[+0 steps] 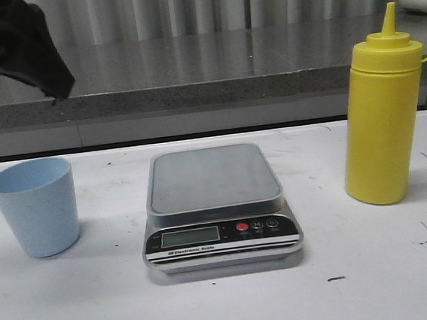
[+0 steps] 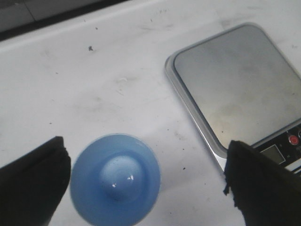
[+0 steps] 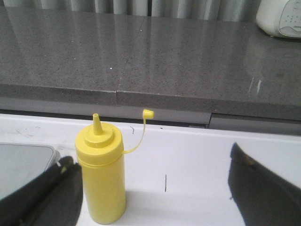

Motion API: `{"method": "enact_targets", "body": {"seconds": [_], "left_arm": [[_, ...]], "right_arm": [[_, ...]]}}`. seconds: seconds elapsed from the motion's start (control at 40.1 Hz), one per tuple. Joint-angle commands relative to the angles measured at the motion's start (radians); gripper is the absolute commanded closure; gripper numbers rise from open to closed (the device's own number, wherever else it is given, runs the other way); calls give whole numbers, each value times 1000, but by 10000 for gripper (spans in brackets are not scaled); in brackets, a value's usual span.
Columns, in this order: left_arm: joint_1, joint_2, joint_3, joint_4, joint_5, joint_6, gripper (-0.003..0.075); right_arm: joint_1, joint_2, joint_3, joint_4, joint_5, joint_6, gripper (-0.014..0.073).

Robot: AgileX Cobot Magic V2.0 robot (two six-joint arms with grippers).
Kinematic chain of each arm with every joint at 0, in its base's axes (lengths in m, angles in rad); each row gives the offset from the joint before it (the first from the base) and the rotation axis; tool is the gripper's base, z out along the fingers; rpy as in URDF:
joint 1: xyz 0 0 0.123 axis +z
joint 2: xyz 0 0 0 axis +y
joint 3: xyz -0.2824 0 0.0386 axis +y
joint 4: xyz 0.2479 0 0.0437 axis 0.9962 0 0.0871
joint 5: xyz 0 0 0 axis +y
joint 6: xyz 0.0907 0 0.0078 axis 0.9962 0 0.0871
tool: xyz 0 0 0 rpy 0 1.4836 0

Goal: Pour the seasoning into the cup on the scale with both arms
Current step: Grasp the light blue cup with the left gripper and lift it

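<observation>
The pale blue cup (image 1: 35, 207) stands upright and empty on the white table, left of the scale (image 1: 218, 205), whose platform is bare. The yellow seasoning bottle (image 1: 384, 121) stands right of the scale, its nozzle cap hanging open on its tether. In the left wrist view my left gripper (image 2: 146, 160) is open above the cup (image 2: 115, 181), which sits between the fingers (image 2: 28, 188), not touched; the scale (image 2: 235, 84) lies beside it. In the right wrist view my right gripper (image 3: 150, 157) is open, with the bottle (image 3: 100, 174) well beyond the fingers.
A grey stone ledge (image 1: 190, 71) runs along the back of the table. A white appliance (image 3: 280, 19) stands on it at the far right. Part of my left arm (image 1: 14, 50) hangs at the upper left of the front view.
</observation>
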Motion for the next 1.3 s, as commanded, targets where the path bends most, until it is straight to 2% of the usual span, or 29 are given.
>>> {"method": "enact_targets", "body": {"seconds": [0.0,0.225,0.374,0.449,0.524,0.599,0.748,0.798,0.923,0.998,1.148,1.272], "left_arm": [[-22,49,-79,-4,16,2,82],[-34,235,-185,-2,211,2,82],[-34,321,-219,10,235,2,86],[-34,346,-228,13,237,2,128],[-34,352,-230,17,241,2,212],[-34,352,-230,26,241,2,335],[-34,352,-230,35,255,2,647],[-34,352,-230,37,260,2,724],[-34,352,-242,51,279,2,740],[-34,352,-282,58,336,2,740],[-48,352,-430,58,508,2,740],[-93,352,-545,60,547,2,740]], "right_arm": [[-4,10,-38,2,-76,-4,-48],[-4,10,-38,2,-75,-4,-48],[-4,10,-38,2,-75,-4,-48],[-4,10,-38,2,-75,-4,-48],[-4,10,-38,2,-75,-4,-48],[-4,10,-38,2,-75,-4,-48],[-4,10,-38,2,-75,-4,-48],[-4,10,-38,2,-75,-4,-48],[-4,10,-38,2,-75,-4,-48],[-4,10,-38,2,-75,-4,-48],[-4,10,-38,2,-75,-4,-48],[-4,10,-38,2,-75,-4,-48]]}}
